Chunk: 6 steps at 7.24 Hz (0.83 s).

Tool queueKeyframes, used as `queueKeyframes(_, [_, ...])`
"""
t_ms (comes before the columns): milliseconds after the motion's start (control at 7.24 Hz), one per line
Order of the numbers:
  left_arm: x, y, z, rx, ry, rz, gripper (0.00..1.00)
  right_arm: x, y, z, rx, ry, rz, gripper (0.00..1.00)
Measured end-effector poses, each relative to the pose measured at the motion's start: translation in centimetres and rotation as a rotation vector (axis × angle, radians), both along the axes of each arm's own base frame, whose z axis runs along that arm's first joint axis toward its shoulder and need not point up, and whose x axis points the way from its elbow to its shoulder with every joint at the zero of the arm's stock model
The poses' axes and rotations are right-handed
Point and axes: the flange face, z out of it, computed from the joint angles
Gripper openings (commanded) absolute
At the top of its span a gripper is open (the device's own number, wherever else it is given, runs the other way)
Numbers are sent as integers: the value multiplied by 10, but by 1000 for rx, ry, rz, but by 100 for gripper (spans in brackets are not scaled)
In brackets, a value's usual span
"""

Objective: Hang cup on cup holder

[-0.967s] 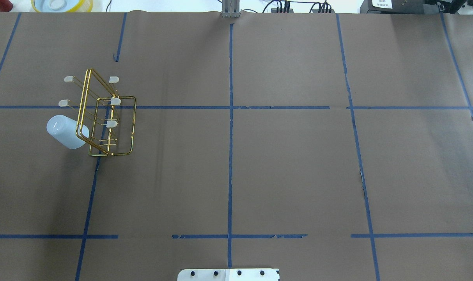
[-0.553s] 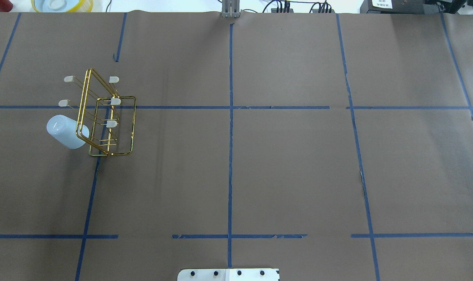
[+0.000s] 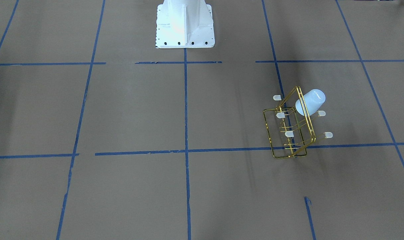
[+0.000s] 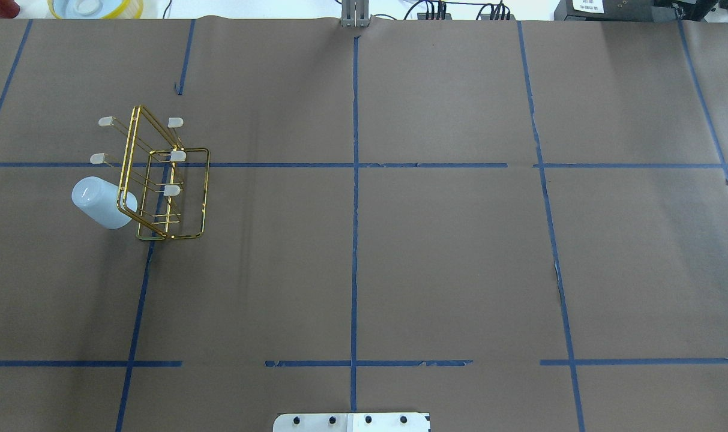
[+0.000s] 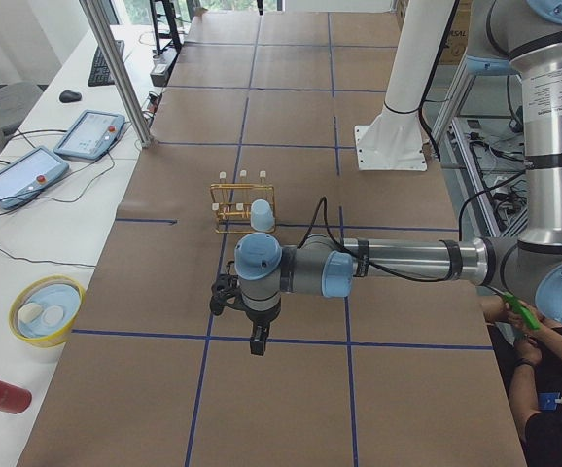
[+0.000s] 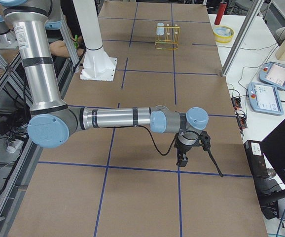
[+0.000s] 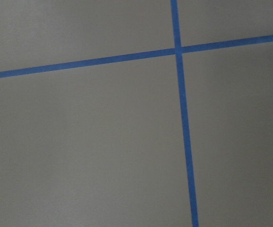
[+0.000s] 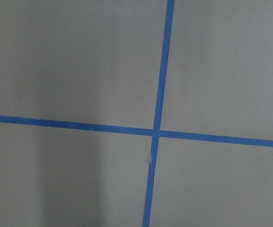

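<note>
The cup sits at the far left of the table, upside-down and tilted on the outer prong at the near corner of the cup holder. Its mouth is against the gold frame and its closed base points outward and up. I judge the hang to be made, so my step now is to check it and leave it alone.

To do that well I would keep both arms away from the rack, because a light wire stand would likely slide or tip at a small nudge. I would confirm from the front-facing view that the cup's rim sits well down the prong, not just on the cap.

My left claw hangs over the table well short of the rack. My right claw hangs near the opposite end. Both show only in the side views, so I cannot tell whether the fingers of either stand apart or together. The wrist cameras give me only brown paper and blue tape.

As for containers, a yellow bowl off the table's edge holds a few white pieces. The cup's inside is hidden from me. The other five prongs carry nothing but their frosted caps.
</note>
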Motion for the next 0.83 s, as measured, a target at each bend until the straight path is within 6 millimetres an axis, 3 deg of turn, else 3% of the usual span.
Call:
queueKeyframes(414, [-4, 9, -35, -1, 22, -7, 100, 0, 0, 0, -1, 0, 0, 100])
queueKeyframes(829, [-16, 20, -35, -13, 36, -33, 100, 0, 0, 0, -1, 0, 0, 100])
